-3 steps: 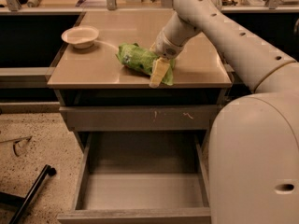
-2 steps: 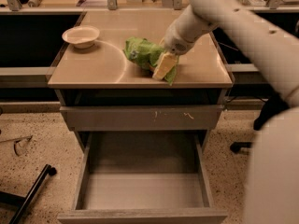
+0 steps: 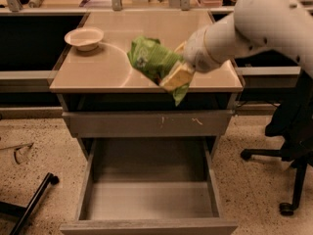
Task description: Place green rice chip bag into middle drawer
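Observation:
The green rice chip bag (image 3: 152,60) is crumpled, bright green with a pale label patch, and hangs in the air above the front edge of the cabinet top. My gripper (image 3: 177,76) is shut on the bag's right end, its yellowish fingers (image 3: 176,76) pinching the foil. The white arm reaches in from the upper right. The middle drawer (image 3: 149,199) is pulled open below, a plain grey box with a smooth floor, with nothing in it. The bag is above and slightly behind the drawer opening.
A white bowl (image 3: 84,37) sits at the back left of the tan cabinet top (image 3: 107,75). A shut grey drawer front with pale scratches (image 3: 146,123) lies above the open drawer. A black chair base (image 3: 288,180) stands right; a black bar (image 3: 29,207) lies on the floor left.
The gripper has lifted the bag off the cabinet top and carried it forward to the front edge. The arm has moved up and forward.

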### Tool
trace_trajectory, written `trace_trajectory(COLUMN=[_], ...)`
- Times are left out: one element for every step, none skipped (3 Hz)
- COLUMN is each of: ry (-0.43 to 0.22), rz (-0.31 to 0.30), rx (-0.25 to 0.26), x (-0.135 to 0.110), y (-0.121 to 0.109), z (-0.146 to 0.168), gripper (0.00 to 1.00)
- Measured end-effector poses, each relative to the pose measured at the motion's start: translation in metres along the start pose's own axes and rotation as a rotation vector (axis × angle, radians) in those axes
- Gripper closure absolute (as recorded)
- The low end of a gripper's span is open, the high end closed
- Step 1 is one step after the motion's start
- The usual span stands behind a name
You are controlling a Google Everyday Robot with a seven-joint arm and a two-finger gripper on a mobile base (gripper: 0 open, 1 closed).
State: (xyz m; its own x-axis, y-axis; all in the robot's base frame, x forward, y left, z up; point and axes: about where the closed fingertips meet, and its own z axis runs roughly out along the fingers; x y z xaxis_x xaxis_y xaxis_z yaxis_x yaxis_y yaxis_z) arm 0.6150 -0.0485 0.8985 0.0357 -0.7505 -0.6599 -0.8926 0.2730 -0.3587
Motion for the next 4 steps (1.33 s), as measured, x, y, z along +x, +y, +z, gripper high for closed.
trace_trajectory(ry=[0.014,0.015,-0.006,-0.06], rz=[0.023,0.022,0.069,0.163], rx=[-0.057,-0.058,-0.092,-0.154], x=[0.018,0.018,0.031,0.063], y=[0.035,0.035,0.056,0.109], z=[0.013,0.014,0.024,0.053], gripper=[1.0,1.0,1.0,1.0])
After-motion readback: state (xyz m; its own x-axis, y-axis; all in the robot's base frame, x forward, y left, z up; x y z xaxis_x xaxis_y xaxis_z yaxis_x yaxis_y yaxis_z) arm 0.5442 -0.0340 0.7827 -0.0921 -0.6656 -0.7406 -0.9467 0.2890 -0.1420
